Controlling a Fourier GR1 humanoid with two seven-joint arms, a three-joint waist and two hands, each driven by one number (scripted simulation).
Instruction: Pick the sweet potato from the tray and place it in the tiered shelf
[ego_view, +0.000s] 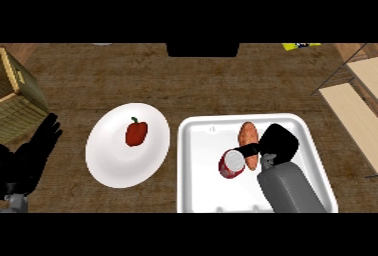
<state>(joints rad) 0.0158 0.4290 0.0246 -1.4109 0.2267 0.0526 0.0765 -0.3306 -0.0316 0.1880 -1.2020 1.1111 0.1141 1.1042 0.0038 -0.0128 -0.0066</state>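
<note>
The orange sweet potato (248, 134) lies lengthwise in the white tray (199, 165), near its middle. My right hand (280, 142) hovers over the tray just right of the sweet potato, open, with its thumb (249, 149) reaching across the potato's near end. The fingers point down and away and do not curl round it. The tiered shelf (354, 107), light wood on a dark frame, stands at the right edge of the counter. My left hand (37, 150) rests open at the left edge.
A red can (232, 164) stands in the tray just left of my right wrist. A white plate (111, 160) with a red bell pepper (136, 132) lies left of the tray. A wicker basket (18, 97) sits far left.
</note>
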